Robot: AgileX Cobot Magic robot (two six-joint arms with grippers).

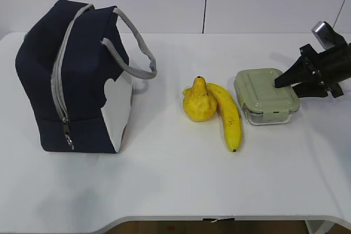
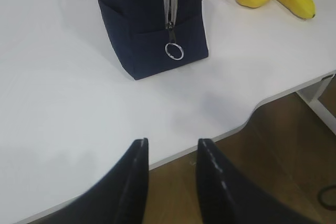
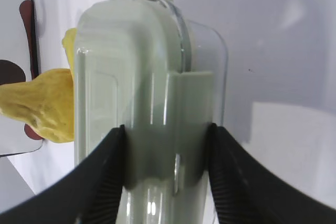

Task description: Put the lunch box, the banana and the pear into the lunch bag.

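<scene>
The lunch box, clear with a sage-green lid, rests on the table at the right. My right gripper comes at its right end, and in the right wrist view the gripper is shut on the lunch box, with both pads against its end clip. The pear and the banana lie side by side, touching, just left of the box. The navy lunch bag stands upright at the left with its grey zipper closed. My left gripper hangs open and empty over the table's front edge, short of the bag.
The white table's front edge curves inward near the left gripper, with wooden floor beyond it. One of the bag's grey handles droops toward the fruit. A white wall stands behind the table.
</scene>
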